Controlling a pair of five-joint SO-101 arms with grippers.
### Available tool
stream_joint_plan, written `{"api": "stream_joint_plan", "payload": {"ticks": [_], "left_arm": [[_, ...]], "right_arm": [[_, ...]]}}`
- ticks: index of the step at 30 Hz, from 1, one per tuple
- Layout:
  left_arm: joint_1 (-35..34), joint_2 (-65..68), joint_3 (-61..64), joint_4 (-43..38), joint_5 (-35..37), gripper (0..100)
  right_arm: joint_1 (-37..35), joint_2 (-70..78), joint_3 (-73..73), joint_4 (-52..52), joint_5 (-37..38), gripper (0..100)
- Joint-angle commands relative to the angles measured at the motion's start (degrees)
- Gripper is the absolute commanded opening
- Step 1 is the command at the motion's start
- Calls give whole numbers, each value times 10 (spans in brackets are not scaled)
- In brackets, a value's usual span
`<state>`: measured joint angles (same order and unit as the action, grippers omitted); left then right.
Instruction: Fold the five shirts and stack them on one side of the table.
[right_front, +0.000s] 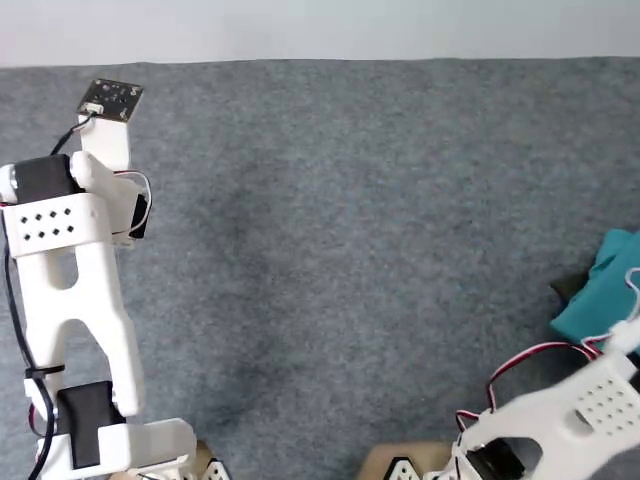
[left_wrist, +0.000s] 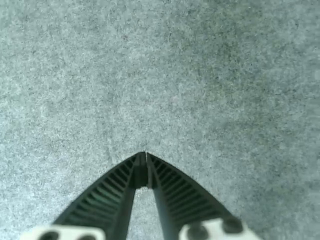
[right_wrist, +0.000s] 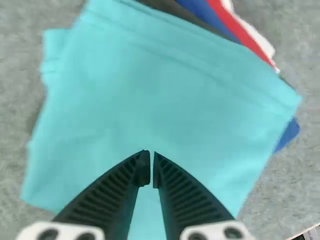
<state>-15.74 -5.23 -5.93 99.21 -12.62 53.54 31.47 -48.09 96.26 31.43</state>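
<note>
In the high view, the stack of shirts (right_front: 603, 288) lies at the right edge of the table (right_front: 350, 230), just beside your right arm (right_front: 570, 410); the left arm (right_front: 70, 290) is well apart. In the left wrist view, the left gripper (left_wrist: 146, 156) is clenched, empty, over bare table. In the right wrist view, the right gripper (right_wrist: 149, 159) is clenched too, empty, directly above the teal shirt (right_wrist: 165, 95) on top, so I judge the next move suits this arm.

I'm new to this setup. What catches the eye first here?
A folded teal shirt lies on a blue shirt and red shirt at the right edge of the table. The right hand hangs shut above it; the left hand is shut over grey table.
</note>
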Motion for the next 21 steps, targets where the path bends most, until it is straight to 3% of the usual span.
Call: {"api": "stream_joint_plan", "payload": {"ticks": [1,7,15,21], "left_arm": [[4,-27,-4,12,-2,6],[4,-27,-4,12,-4,6],[4,-27,-4,12,-4,6],[4,-27,-4,11,-1,6]], "right_arm": [[40,41,0,-45,11,10],[48,130,-25,-67,7,10],[8,93,-183,63,-21,10],[-29,29,-198,66,-33,10]]}}
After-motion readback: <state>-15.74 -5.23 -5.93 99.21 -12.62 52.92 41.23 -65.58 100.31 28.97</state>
